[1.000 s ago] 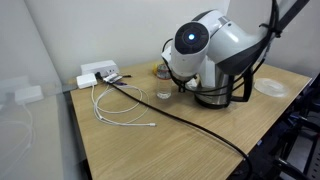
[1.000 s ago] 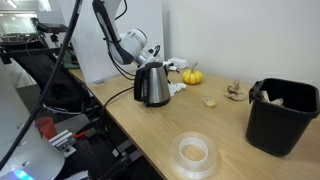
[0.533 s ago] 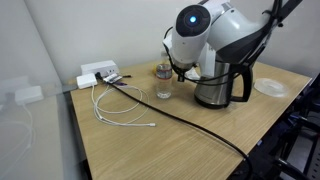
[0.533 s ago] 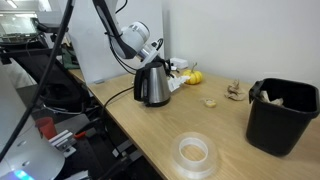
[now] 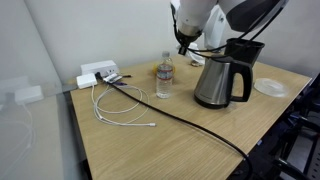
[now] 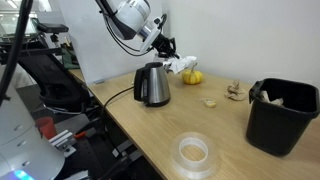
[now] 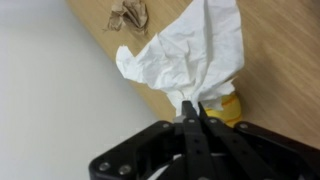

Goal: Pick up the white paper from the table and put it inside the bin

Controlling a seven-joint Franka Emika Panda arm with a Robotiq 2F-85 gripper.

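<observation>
High above the table [image 6: 222,128], my gripper [image 6: 166,47] is shut on the white paper [image 6: 183,65], which hangs crumpled from the fingertips behind the steel kettle [image 6: 152,85]. The wrist view shows the paper [image 7: 190,52] pinched at its lower end by my gripper [image 7: 193,106], with the wood table [image 7: 275,60] far below. In an exterior view my gripper [image 5: 183,45] hangs over the back of the table [image 5: 130,145] behind the kettle [image 5: 220,80]. The black bin [image 6: 280,115] stands at the table's far end, well away from the gripper.
A water bottle [image 5: 164,76], a white power block [image 5: 97,73] and a white cable [image 5: 120,112] lie near the kettle. A small yellow pumpkin [image 6: 193,76] sits below the paper. A flat round disc [image 6: 194,152] lies near the front edge, with a brown scrap [image 6: 234,92] beyond.
The arm has risen from behind the kettle, lifting the white paper off the table. The water bottle, partly covered by the arm before, now shows in full.
</observation>
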